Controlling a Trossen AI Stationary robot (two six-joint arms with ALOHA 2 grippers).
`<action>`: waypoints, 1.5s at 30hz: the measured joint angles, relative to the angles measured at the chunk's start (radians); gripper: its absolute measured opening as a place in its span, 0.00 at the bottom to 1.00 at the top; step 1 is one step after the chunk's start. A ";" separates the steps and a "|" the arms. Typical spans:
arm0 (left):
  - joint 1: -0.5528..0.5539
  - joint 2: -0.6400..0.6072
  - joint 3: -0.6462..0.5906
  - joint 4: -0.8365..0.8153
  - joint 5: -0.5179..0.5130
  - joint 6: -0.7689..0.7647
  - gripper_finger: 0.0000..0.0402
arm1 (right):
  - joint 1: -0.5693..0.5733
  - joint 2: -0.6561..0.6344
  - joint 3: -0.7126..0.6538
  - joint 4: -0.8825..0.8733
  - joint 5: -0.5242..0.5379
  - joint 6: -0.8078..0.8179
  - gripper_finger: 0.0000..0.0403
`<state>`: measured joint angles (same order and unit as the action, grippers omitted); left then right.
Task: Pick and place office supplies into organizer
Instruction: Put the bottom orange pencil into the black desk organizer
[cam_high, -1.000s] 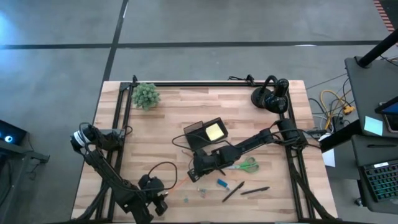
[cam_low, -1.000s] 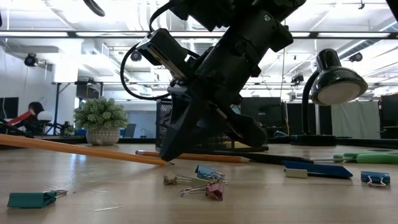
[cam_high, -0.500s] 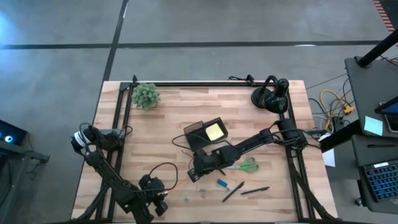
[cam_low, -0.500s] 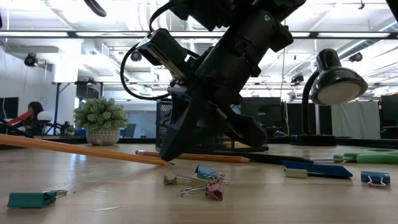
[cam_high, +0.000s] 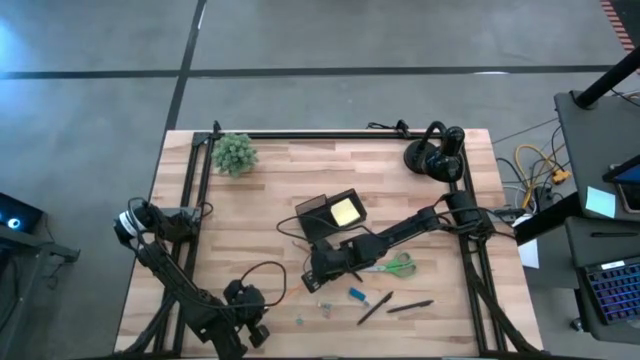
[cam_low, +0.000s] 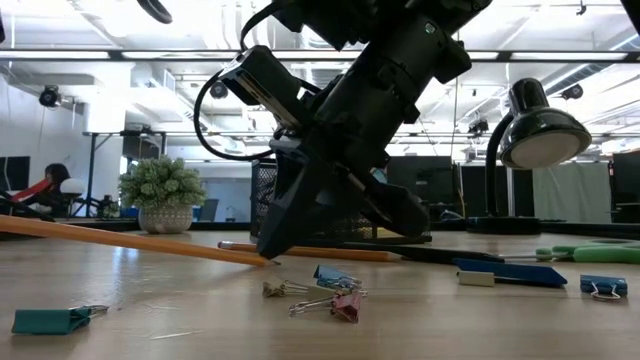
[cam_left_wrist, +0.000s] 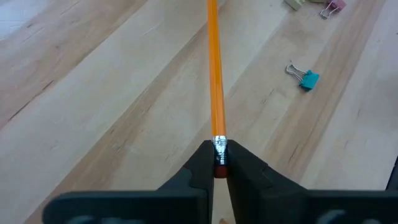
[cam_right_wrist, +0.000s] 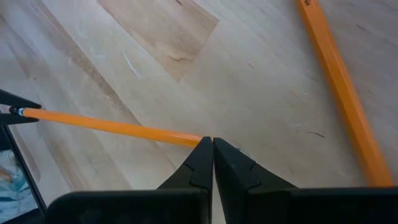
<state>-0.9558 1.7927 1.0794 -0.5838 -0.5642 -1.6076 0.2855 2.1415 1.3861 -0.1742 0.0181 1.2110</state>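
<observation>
**Both grippers at one orange pencil**

High view: the left gripper (cam_high: 262, 328) sits near the front edge of the light butcher-block wooden table (cam_high: 260, 190), while the right gripper (cam_high: 312, 284) reaches to the table's middle, just in front of the small black rectangular organizer (cam_high: 318, 215), which holds a square yellow sticky-note pad (cam_high: 344, 211). Green-handled scissors (cam_high: 396, 265), two black pens (cam_high: 392, 306) and a small blue piece (cam_high: 357, 295) lie to the right of that gripper. A small green potted plant (cam_high: 234, 153) stands at the back left corner.

Low view: the right gripper's dark tip rests on the tabletop at the end of a long orange wooden pencil (cam_low: 130, 241); a second orange pencil (cam_low: 360, 254) lies behind. Small coloured metal binder clips (cam_low: 335, 303) lie scattered in front.

Left wrist view: the left gripper's fingers (cam_left_wrist: 200, 167) are clenched on the pencil's metal-ferruled eraser end.

Right wrist view: the right gripper's jaws are pressed together on the pencil's other end.
</observation>
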 joint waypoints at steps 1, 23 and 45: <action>0.000 -0.001 0.001 -0.001 0.001 0.002 0.02 | 0.001 -0.004 0.000 -0.001 0.001 0.003 0.02; 0.088 -0.133 0.527 -0.884 0.012 0.430 0.02 | 0.261 -0.529 0.000 -0.540 0.737 -0.007 0.15; 0.729 -0.228 0.681 -0.990 0.413 0.671 0.01 | 0.370 -0.548 -0.015 -0.847 0.772 0.349 0.15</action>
<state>-0.2267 1.5643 1.7604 -1.5736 -0.1516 -0.9369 0.6553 1.5935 1.3710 -1.0217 0.7902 1.5599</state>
